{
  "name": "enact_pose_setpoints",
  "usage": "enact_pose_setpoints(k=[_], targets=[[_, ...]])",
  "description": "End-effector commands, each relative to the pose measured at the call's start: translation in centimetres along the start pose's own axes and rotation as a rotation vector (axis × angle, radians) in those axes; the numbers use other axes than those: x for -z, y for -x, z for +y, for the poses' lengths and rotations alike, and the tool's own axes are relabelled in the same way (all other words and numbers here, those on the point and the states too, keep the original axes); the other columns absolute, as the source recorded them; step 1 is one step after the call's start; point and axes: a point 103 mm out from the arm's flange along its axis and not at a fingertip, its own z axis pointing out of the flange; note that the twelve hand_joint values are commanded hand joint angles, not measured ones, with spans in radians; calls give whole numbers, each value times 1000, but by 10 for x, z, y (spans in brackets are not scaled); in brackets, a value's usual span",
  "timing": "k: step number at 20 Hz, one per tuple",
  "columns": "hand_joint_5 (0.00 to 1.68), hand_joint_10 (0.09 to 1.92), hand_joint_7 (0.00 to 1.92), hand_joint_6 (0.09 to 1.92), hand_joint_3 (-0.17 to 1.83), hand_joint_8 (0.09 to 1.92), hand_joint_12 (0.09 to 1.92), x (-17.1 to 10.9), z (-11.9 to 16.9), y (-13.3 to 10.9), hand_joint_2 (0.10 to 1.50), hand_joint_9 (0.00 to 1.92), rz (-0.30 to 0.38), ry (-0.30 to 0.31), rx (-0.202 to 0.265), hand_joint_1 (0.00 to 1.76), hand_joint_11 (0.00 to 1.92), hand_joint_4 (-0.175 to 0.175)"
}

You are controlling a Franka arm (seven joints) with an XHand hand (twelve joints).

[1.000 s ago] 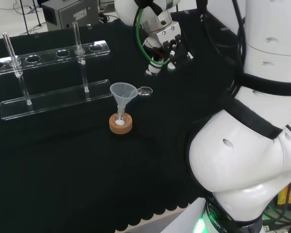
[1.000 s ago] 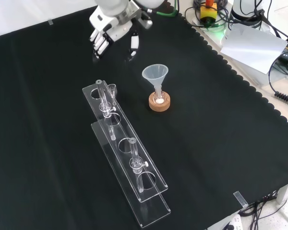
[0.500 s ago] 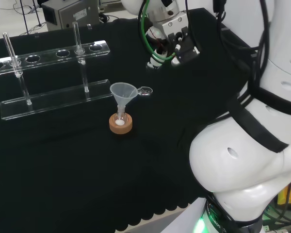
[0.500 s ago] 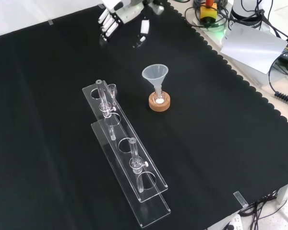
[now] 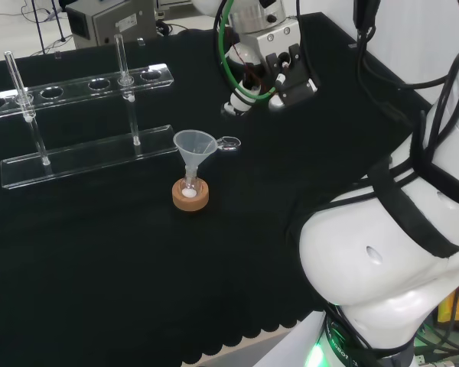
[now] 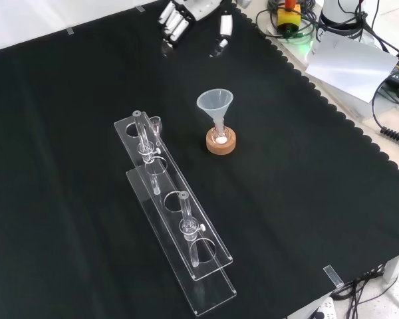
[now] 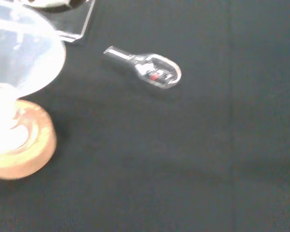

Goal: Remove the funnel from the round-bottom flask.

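A clear plastic funnel (image 5: 195,144) (image 6: 215,103) stands upright with its stem in a small round-bottom flask (image 5: 188,186) (image 6: 219,137). The flask sits on a cork ring (image 5: 190,197) (image 6: 221,143) and shows something white at its bottom. The hand (image 5: 274,79) (image 6: 187,14) hovers above the cloth, apart from the funnel: behind and to the right of it in the head view, at the top edge in the front view. Its fingers (image 6: 173,27) hang straight and hold nothing. In the wrist view the funnel (image 7: 25,54) and cork ring (image 7: 20,151) appear close and blurred.
A clear acrylic rack (image 5: 86,151) (image 6: 175,214) with two upright glass tubes stands left of the flask in both views. A small clear glass piece (image 5: 229,143) (image 6: 155,122) (image 7: 152,71) lies on the cloth just right of the funnel in the head view. White arm links (image 5: 398,229) tower at the head view's right.
The hand has moved right and toward the top edge in the front view, farther from the rack's end. Funnel, flask and rack have stayed put.
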Motion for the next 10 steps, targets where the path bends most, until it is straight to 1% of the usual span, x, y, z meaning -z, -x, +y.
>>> enact_pose_setpoints(k=[1,5,7,10], targets=[[309,565,348,87,627,658,1327,-4,-7,-25,635,621,29,-73,72,668,457,-38],[262,562,322,87,622,655,1326,-7,-3,-36,630,598,60,-111,112,636,467,-26],[223,597,266,87,603,667,1333,-10,1,-41,628,525,73,-135,135,616,466,-27],[171,658,166,87,562,672,1355,-14,5,-45,628,394,82,-150,157,588,455,-31]])
